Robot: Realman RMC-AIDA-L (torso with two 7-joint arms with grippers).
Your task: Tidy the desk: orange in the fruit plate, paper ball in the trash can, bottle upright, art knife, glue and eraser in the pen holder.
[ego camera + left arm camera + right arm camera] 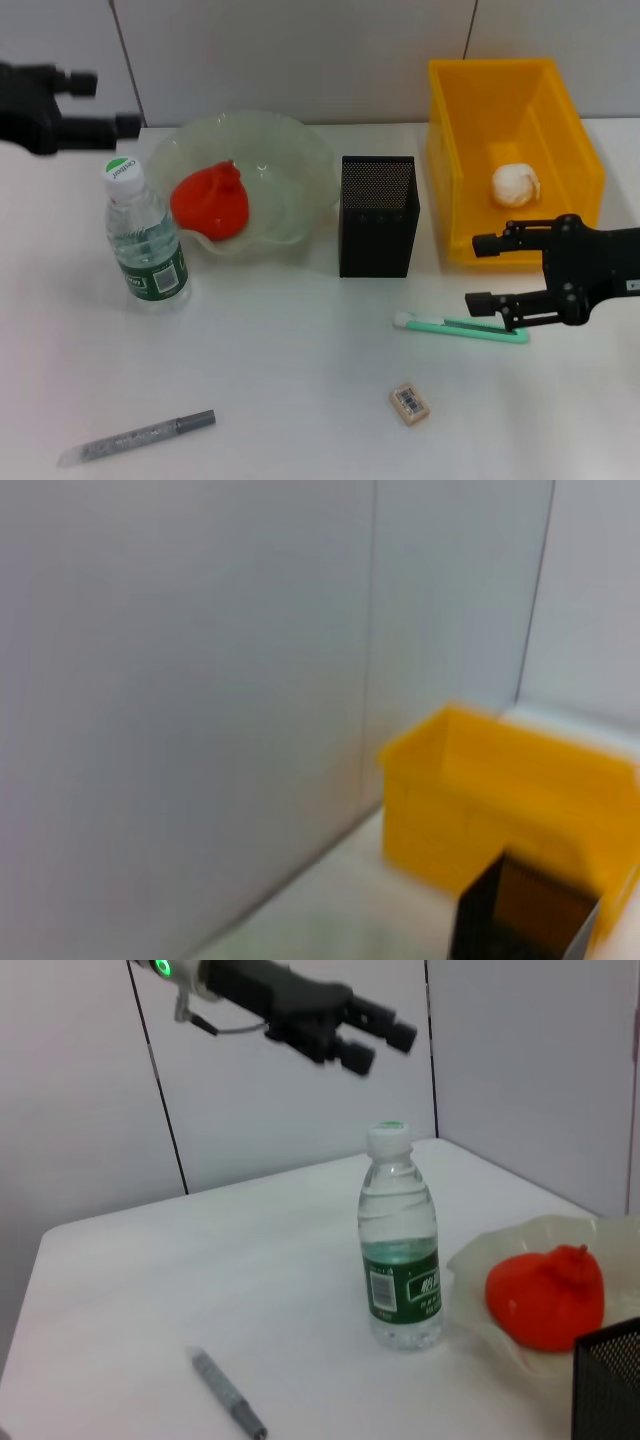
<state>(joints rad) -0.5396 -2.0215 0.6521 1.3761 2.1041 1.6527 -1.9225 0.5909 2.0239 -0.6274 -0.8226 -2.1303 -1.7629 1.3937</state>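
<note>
The orange (211,200) is already seen in the fruit plate (290,150), the paper ball (515,184) lies in the yellow trash can (455,170), and the bottle (143,239) stands upright near the plate. Three parts of the task can therefore be judged done.

Nothing is seen inside the pen holder (378,215), so that part is judged not yet done. The green art knife (450,325), the eraser (410,402) and the grey glue stick (140,435) are still left lying on the desk (300,360).

The right gripper (482,272) is held well above the desk, its fingers spread wide and nothing grasped; the lower finger does not touch the knife. The left gripper (105,105) is raised behind the bottle, released and empty.
</note>
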